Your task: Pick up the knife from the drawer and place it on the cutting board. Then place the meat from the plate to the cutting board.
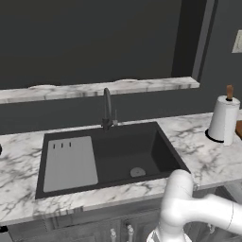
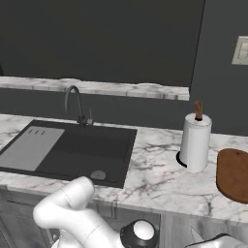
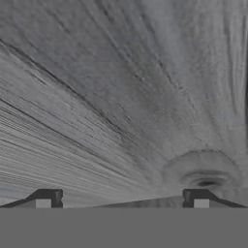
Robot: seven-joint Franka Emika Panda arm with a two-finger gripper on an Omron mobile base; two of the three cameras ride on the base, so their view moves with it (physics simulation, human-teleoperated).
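The tool (image 3: 122, 198) is being held wide open against weathered grey wood grain; the cutting board (image 2: 234, 174) is being shown lying flat at the worktop's (image 2: 160, 181) right edge.

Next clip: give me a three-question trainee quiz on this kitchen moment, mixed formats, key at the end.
1. True or false: the white paper towel roll on its wooden-topped holder stands between the dark sink basin and the reddish-brown wooden cutting board.
2. Multiple choice: in the hand view, the gripper faces A) a marble counter, B) a grey weathered-wood surface, C) the sink drain.
3. Fill in: the gripper's jaws stand ____ with nothing between them.

Key: 1 true; 2 B; 3 open.
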